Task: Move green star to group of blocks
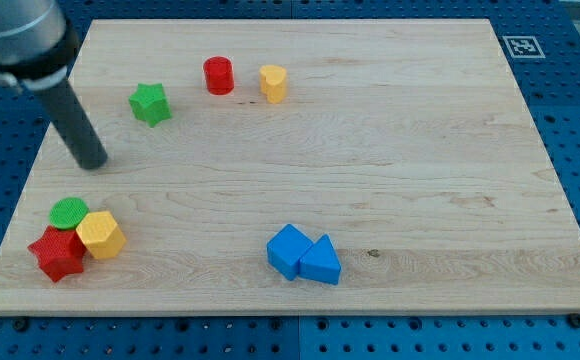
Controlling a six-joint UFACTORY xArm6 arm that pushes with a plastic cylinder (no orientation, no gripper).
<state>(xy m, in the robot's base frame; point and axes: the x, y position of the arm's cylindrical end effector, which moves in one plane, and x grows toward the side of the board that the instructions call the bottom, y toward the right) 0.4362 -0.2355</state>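
Observation:
The green star (149, 103) lies near the view's top left of the wooden board (400, 170). My tip (93, 163) rests on the board below and to the left of the star, apart from it. A group of three blocks sits at the view's bottom left: a green cylinder (68, 212), a yellow hexagon block (101, 235) and a red star (58, 254), touching one another. The tip is above this group.
A red cylinder (219, 75) and a yellow block (273, 83) stand near the view's top, right of the green star. A blue cube (289, 250) and a blue triangle (321, 262) touch near the view's bottom centre.

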